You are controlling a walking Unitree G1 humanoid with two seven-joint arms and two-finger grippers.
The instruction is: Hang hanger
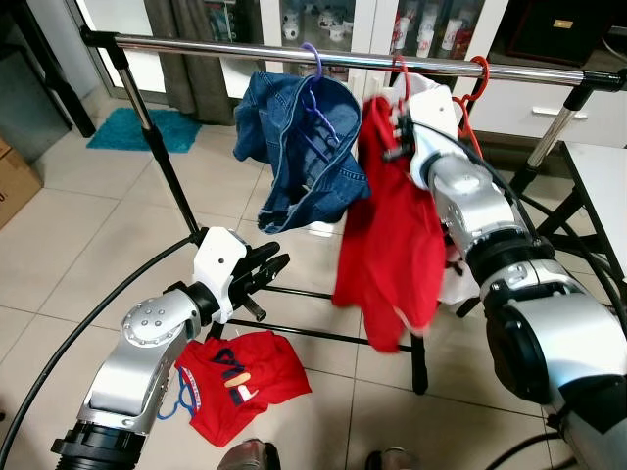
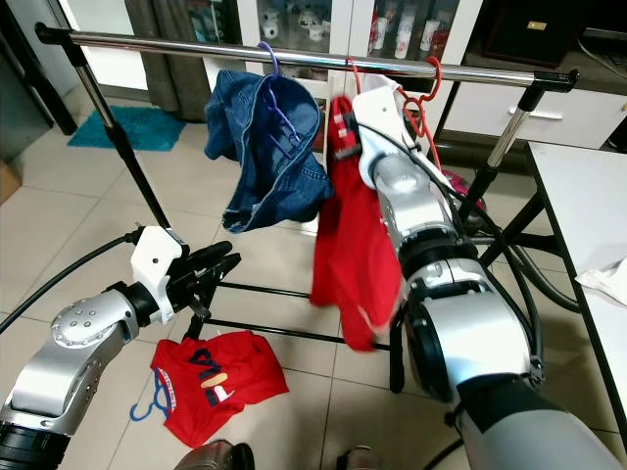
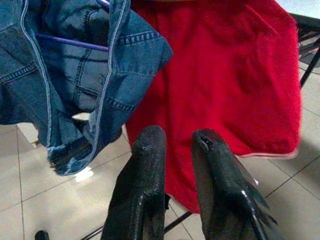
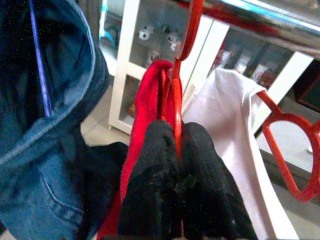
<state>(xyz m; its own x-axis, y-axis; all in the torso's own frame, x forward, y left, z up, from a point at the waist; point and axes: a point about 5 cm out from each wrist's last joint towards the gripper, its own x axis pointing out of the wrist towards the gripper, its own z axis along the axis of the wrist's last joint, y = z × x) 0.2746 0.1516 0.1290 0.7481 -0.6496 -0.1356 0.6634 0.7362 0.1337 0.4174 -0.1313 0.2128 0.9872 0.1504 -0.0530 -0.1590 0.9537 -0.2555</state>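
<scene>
Right gripper (image 4: 177, 150) pinches the red hanger (image 4: 186, 45) at the rail (image 1: 343, 59), crowded between denim shorts (image 1: 304, 147) and a white garment (image 4: 235, 120); left gripper (image 3: 180, 145), fingers slightly spread, hovers below.

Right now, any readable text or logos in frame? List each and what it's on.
"FILA": dark navy letters on the red shirt on the floor, partly creased, so a likely reading.
Mugs in the cabinet: prints too small to read.
Nothing legible on the hanging red garment or the denim.
</scene>
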